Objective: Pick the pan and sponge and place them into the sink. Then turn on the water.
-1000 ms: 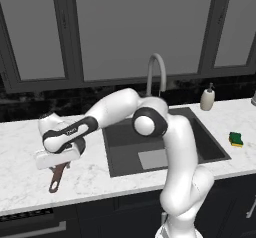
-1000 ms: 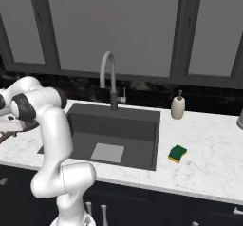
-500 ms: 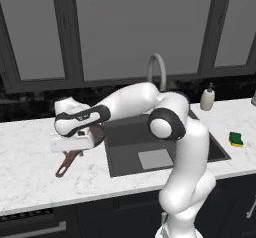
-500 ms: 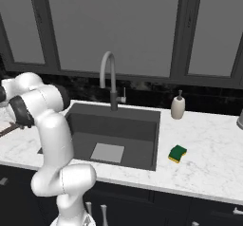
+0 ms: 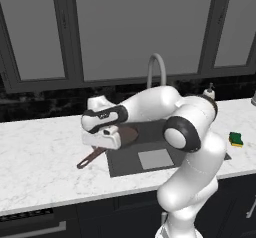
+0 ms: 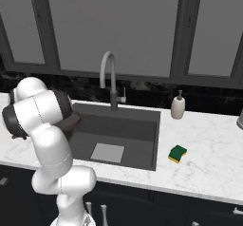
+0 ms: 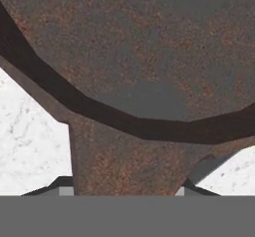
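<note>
The reddish-brown pan hangs at the left rim of the sink, and its long handle slopes down over the counter. My gripper is shut on the handle where it meets the bowl. Up close in the hand view, the pan spreads across the picture and the gripper has the handle root between its fingertips. In the right base view the pan peeks out beside my arm at the edge of the sink. The green-topped sponge lies on the counter right of the sink. No water runs.
A tall curved grey faucet stands behind the sink. A white soap dispenser sits at the back right. White marble counter stretches to the left. Dark windows and backsplash close off the rear.
My arm has swung right with the pan, taking it from the counter on the left to the sink's left rim. The sponge has stayed put.
</note>
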